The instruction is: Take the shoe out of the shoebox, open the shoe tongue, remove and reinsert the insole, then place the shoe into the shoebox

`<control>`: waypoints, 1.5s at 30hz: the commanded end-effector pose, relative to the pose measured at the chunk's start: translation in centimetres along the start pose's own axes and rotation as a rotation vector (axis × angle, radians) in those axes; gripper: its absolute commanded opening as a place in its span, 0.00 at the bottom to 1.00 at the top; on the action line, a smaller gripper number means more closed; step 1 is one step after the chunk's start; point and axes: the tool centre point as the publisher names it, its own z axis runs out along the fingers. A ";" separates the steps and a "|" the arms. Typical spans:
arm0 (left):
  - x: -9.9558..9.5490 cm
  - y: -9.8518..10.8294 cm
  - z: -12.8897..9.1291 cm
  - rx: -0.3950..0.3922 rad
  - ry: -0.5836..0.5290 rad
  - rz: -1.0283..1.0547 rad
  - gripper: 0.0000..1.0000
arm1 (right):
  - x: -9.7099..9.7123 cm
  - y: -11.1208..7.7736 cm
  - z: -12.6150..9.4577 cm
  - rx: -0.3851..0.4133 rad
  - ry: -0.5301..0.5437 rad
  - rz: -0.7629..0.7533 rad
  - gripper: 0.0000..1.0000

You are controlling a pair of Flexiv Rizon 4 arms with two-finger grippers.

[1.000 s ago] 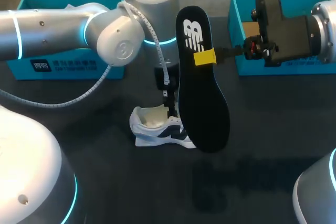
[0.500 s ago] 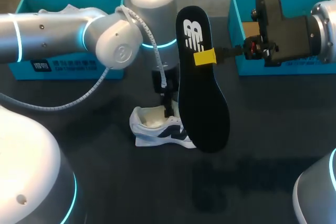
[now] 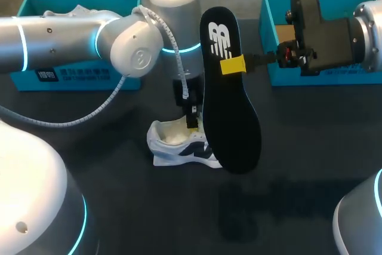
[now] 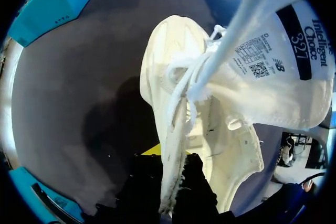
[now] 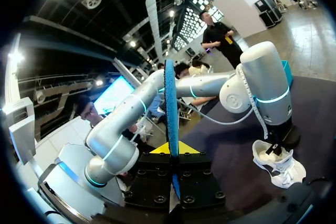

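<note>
A white shoe (image 3: 174, 143) stands on the dark table, its opening upward and its tongue (image 4: 283, 61) folded forward. My left gripper (image 3: 192, 122) comes down onto it from above. In the left wrist view the left gripper (image 4: 170, 182) is shut on the shoe's (image 4: 210, 103) side wall, one finger inside and one outside. The black insole (image 3: 230, 100) hangs on edge in the air above and right of the shoe. My right gripper (image 3: 233, 65) is shut on the insole's upper part, and in the right wrist view the right gripper (image 5: 172, 153) pinches the thin edge-on insole (image 5: 170, 103).
A teal shoebox (image 3: 77, 74) stands at the back left with something white inside it. A second teal shoebox (image 3: 268, 40) sits at the back right, under my right arm. My left arm's elbow (image 3: 134, 46) looms over the back middle.
My left gripper has gone from open to shut on the shoe's side wall, and its arm sank slightly. The right arm and the insole have not moved.
</note>
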 end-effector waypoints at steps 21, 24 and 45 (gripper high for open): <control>-1.7 0.9 -5.8 -0.178 0.282 0.797 0.00 | -0.1 0.0 0.2 0.001 -0.001 0.002 0.00; -1.9 1.0 -6.5 -0.177 0.314 0.954 0.00 | -0.1 0.0 0.2 0.001 -0.001 0.002 0.00; -1.7 0.5 -7.4 -0.356 0.330 1.394 0.00 | -0.1 0.0 0.2 0.001 -0.001 0.002 0.00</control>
